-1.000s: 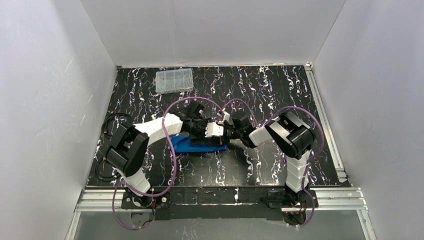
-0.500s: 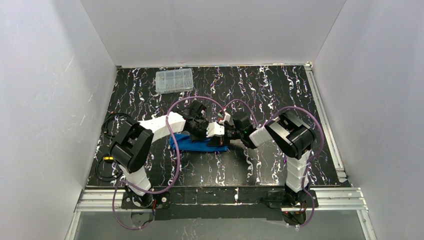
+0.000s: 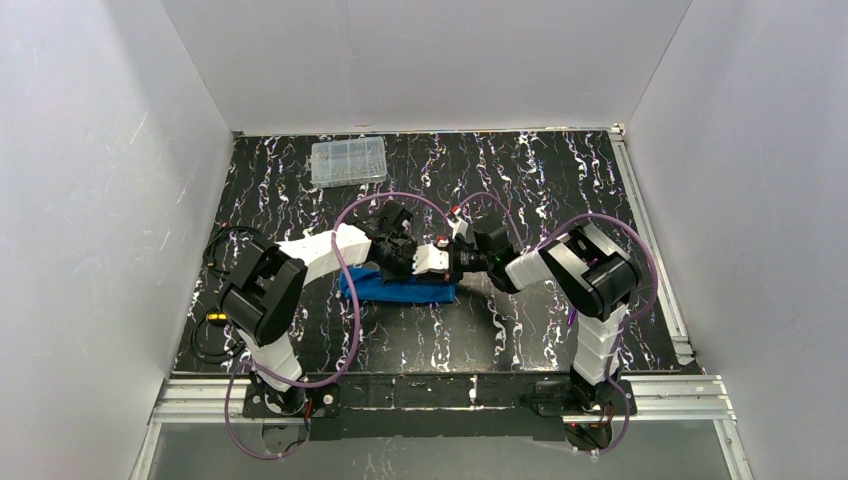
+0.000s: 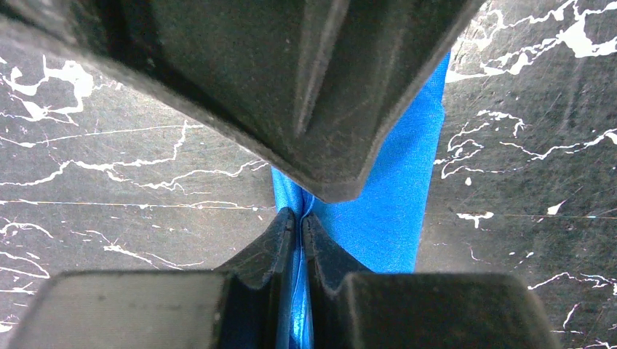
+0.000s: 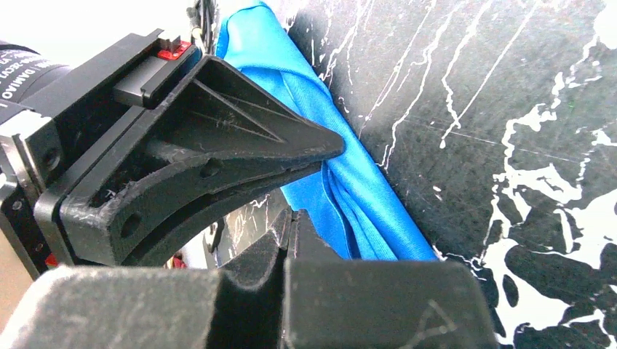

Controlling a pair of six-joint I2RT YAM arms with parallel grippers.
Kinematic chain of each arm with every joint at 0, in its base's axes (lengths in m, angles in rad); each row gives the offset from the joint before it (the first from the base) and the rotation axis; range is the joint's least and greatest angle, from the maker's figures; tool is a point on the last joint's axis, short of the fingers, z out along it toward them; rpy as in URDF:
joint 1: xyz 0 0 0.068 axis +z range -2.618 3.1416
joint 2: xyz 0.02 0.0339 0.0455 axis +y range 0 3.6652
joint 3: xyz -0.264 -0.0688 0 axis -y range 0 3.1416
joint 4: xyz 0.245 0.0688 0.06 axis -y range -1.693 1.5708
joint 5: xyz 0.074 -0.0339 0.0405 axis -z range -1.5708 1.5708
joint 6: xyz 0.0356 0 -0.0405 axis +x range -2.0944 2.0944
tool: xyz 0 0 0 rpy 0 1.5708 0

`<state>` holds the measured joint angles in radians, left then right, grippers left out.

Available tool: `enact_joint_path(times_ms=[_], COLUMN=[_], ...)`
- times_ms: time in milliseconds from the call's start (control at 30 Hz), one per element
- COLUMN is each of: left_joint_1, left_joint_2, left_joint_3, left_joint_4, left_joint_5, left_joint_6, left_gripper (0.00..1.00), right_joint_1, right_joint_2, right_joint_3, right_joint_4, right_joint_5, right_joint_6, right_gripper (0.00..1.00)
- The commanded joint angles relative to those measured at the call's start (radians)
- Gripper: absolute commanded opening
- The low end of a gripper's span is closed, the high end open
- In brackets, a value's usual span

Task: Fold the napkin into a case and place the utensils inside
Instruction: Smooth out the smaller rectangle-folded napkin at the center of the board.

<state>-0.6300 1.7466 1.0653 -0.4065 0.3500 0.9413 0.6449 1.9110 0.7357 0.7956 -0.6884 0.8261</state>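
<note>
The napkin (image 3: 393, 290) is a bright blue cloth folded into a narrow strip on the black marbled table. My left gripper (image 4: 299, 218) is shut on a raised fold of the napkin (image 4: 393, 203), and blue cloth shows between its jaws. My right gripper (image 5: 291, 218) is shut with nothing seen between its jaws, right beside the napkin (image 5: 349, 182). In the top view the left gripper (image 3: 438, 270) and right gripper (image 3: 452, 266) meet tip to tip over the strip's right end. The utensils are mostly hidden by the right arm, with a purple bit showing beside it.
A clear plastic compartment box (image 3: 348, 161) sits at the back left of the table. White walls close in three sides. Purple cables (image 3: 345, 290) loop over both arms. A metal rail (image 3: 650, 250) runs along the right edge.
My left gripper has gone from open to shut on the napkin's fold, and its arm has shifted towards the strip's right end. The right arm has moved slightly to the right.
</note>
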Motion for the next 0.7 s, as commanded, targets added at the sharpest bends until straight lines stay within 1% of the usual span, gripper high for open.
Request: enact_joint_path(times_ms=[0, 100, 267, 467, 567, 633, 667], left_joint_1=[0.001, 0.001, 0.001, 0.001, 0.002, 0.001, 0.001], left_joint_2=[-0.022, -0.023, -0.026, -0.030, -0.033, -0.037, -0.039], left_joint_3=[0.002, 0.002, 0.000, -0.021, -0.038, -0.047, -0.052], left_joint_4=[-0.020, -0.019, -0.018, -0.012, 0.004, 0.009, 0.010], left_joint_5=[0.001, -0.006, -0.008, -0.015, -0.022, -0.028, -0.031], left_joint_6=[-0.003, -0.002, 0.011, 0.035, 0.047, 0.052, 0.055], left_gripper=[0.05, 0.05, 0.04, 0.04, 0.04, 0.04, 0.04], right_joint_1=[-0.014, -0.027, -0.051, -0.061, -0.088, -0.120, -0.127], right_joint_2=[0.027, 0.070, 0.098, 0.124, 0.112, 0.043, -0.006], right_joint_3=[-0.004, -0.009, -0.023, -0.065, -0.060, -0.054, -0.039], right_joint_4=[0.016, 0.011, 0.020, 0.146, 0.186, 0.137, 0.054], right_joint_5=[0.003, 0.007, 0.005, -0.030, -0.082, -0.106, -0.109], right_joint_6=[0.002, -0.015, -0.031, 0.024, 0.061, 0.043, -0.002], right_gripper=[0.01, 0.01, 0.01, 0.01, 0.01, 0.01, 0.01])
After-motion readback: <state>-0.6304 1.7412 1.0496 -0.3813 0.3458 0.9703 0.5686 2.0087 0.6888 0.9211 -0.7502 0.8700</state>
